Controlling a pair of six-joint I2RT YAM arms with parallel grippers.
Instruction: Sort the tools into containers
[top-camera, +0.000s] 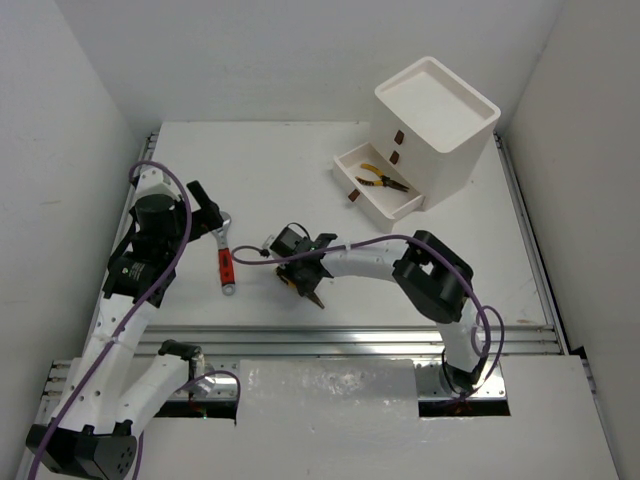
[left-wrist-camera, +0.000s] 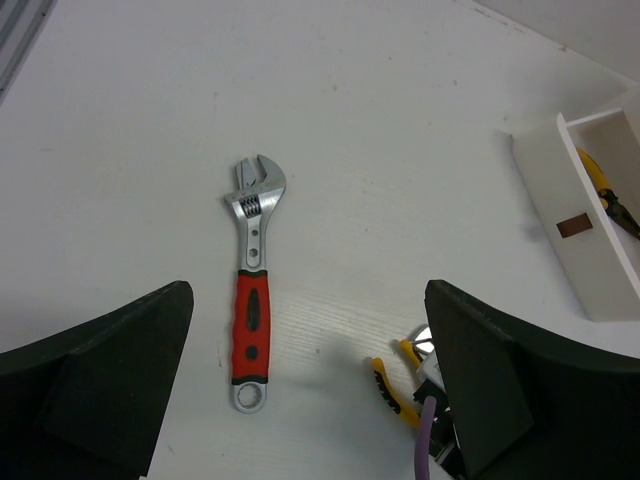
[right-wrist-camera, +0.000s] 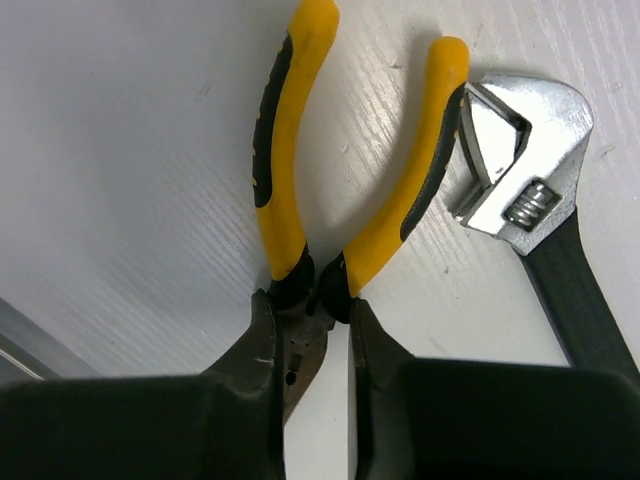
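**Closing in on the pliers' head**

The yellow-handled pliers with black inner grips (right-wrist-camera: 285, 200) lie flat on the white table (top-camera: 300, 160), near its front edge and well short of the drawers. My right gripper (right-wrist-camera: 318, 330) has its two black fingers drawn narrow on either side of the steel head, just behind the pivot. A sliver of table shows between the head and one finger, so I cannot tell whether I am pinching yet. I take the head because the handles are splayed too wide to span.

The long axis runs with my fingers: the nose points back toward my wrist, near and right on the table, and the handles fan away to the left. One handle tip touches the open jaw of the black-handled steel adjustable wrench (right-wrist-camera: 540, 230), so a lift may nudge it.

To the left, the red-handled adjustable wrench (left-wrist-camera: 252, 300) lies alone under my left gripper (left-wrist-camera: 310, 375), which hangs spread wide and holds nothing.

Far right, the white plastic drawer unit (top-camera: 450, 150) has its bottom drawer (top-camera: 385, 213) pulled out. Another yellow pair (top-camera: 382, 180) lies inside, so this one probably belongs there too.
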